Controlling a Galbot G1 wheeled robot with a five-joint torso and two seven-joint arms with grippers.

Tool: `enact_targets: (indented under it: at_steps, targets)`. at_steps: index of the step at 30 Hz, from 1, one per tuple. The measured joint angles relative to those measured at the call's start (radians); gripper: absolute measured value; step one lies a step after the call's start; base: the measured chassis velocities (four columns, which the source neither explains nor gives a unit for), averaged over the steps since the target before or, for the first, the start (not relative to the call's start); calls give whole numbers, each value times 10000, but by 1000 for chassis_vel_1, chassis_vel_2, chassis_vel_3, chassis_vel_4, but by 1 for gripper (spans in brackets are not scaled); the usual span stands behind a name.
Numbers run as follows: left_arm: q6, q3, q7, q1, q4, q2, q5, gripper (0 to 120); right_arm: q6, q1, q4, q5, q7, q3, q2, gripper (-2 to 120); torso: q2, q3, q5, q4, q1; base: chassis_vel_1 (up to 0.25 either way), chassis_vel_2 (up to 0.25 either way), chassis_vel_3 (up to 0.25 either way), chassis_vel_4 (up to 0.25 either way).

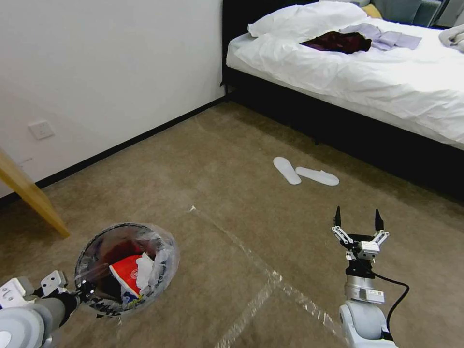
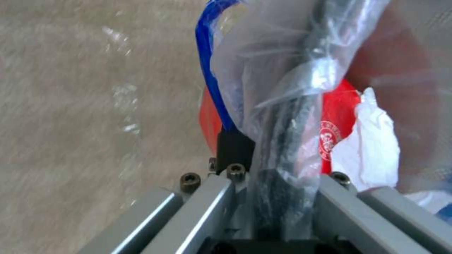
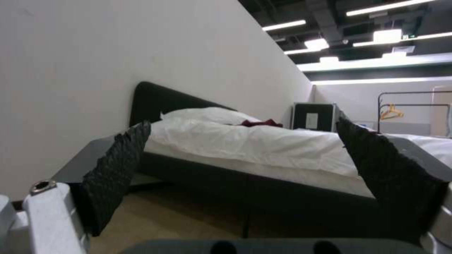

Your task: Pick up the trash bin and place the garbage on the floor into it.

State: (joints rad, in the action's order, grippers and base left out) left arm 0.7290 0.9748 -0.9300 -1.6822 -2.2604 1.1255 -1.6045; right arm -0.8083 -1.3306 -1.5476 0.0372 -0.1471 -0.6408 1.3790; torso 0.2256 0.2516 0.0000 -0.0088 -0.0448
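Low at the robot's left, the small round trash bin (image 1: 126, 267), lined with crinkly clear plastic, holds a red-and-white packet (image 1: 127, 275) and white tissue (image 1: 144, 270). Left tool (image 1: 83, 291) clenches its rim above beige carpet floor (image 1: 232, 193). Right tool (image 1: 358, 220) hovers spread, empty.

White wall (image 1: 106, 72), black-framed bed (image 1: 367, 82)

The rim of the trash bin (image 2: 282, 116), wrapped in its crinkly clear bag, is clamped between the fingers of the left gripper (image 2: 273, 183). A blue band of the bag (image 2: 207, 63) is seen beside the rim. Inside, a red-and-white packet (image 2: 337, 116) and a crumpled white tissue (image 2: 372, 148) are seen touching. Beige carpet (image 2: 70, 106) with shiny tape (image 2: 125, 95) is seen beyond
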Motion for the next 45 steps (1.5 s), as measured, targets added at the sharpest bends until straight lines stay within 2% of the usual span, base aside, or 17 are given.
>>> enact_targets:
  at_steps: [7,12,13,21,25,45]
  targets:
    - [-174,-247,-7,160,173,11,144,0,1,56,57,-159,-30,20,71,100,1,1,3,2,-1,-194,214,197,-201]
    - [-211,-251,-24,207,198,-34,130,0,1,58,124,-215,-57,59,87,100,0,0,8,-1,-1,-193,170,177,-190]
    - [-220,-266,-30,208,248,-25,141,0,1,72,131,-239,-76,78,89,100,1,1,-3,-3,-1,-156,167,141,-169]
    - [-291,-436,-95,357,342,-23,210,0,1,185,128,-326,-129,200,108,100,0,0,6,2,1,-152,166,158,-156]
    - [-337,-467,-191,422,353,-66,183,0,1,199,91,-341,-188,226,116,100,0,0,-2,-3,0,-147,137,136,-154]
    - [-433,-586,-250,485,384,-113,212,0,1,249,254,-643,-372,327,183,100,1,-1,2,0,3,-18,22,20,-17]
